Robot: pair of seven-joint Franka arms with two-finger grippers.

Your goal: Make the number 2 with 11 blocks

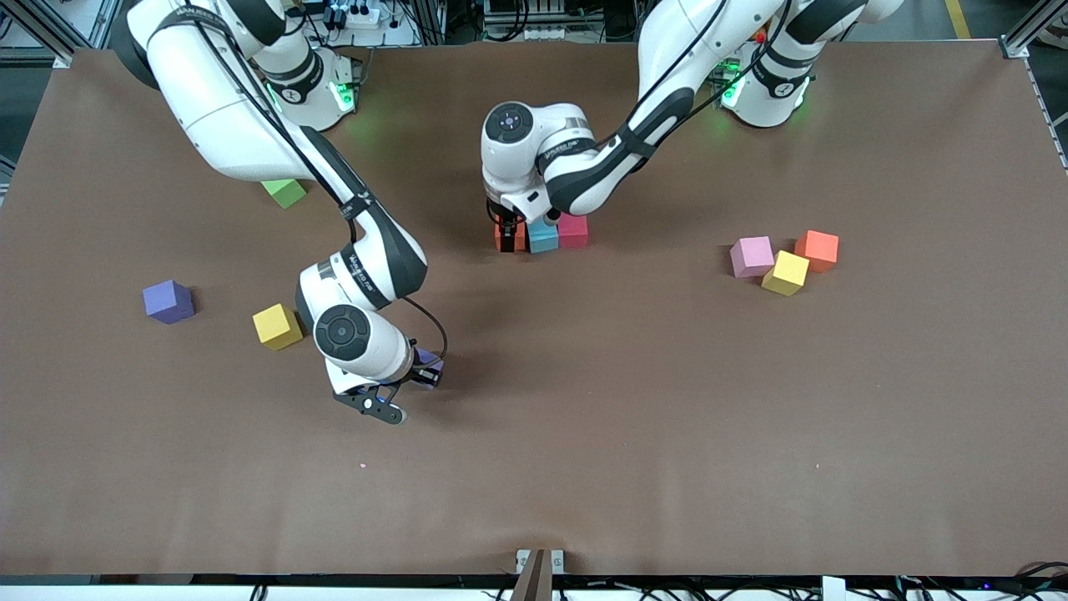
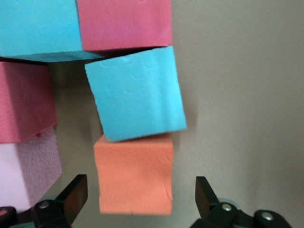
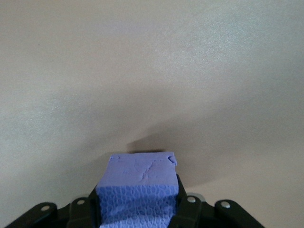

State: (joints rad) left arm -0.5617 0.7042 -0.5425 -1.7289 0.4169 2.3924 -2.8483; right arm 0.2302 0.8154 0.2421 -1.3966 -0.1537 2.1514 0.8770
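A cluster of blocks stands at the table's middle: an orange block (image 1: 506, 238), a light blue one (image 1: 543, 237) and a pink-red one (image 1: 573, 231); the left arm hides the others. My left gripper (image 1: 509, 227) hangs open over the orange block (image 2: 134, 173), its fingers (image 2: 75, 194) clear of both sides. In the left wrist view a tilted light blue block (image 2: 135, 95) touches it, beside further red (image 2: 123, 23), light blue (image 2: 38, 28) and pink (image 2: 28, 173) blocks. My right gripper (image 1: 424, 371) is shut on a purple block (image 3: 137, 187), low over bare table.
Toward the right arm's end lie a purple block (image 1: 168, 301), a yellow block (image 1: 277, 326) and a lime-green cube (image 1: 284, 192). Toward the left arm's end a pink block (image 1: 752, 256), a yellow block (image 1: 785, 273) and a red-orange block (image 1: 817, 250) sit together.
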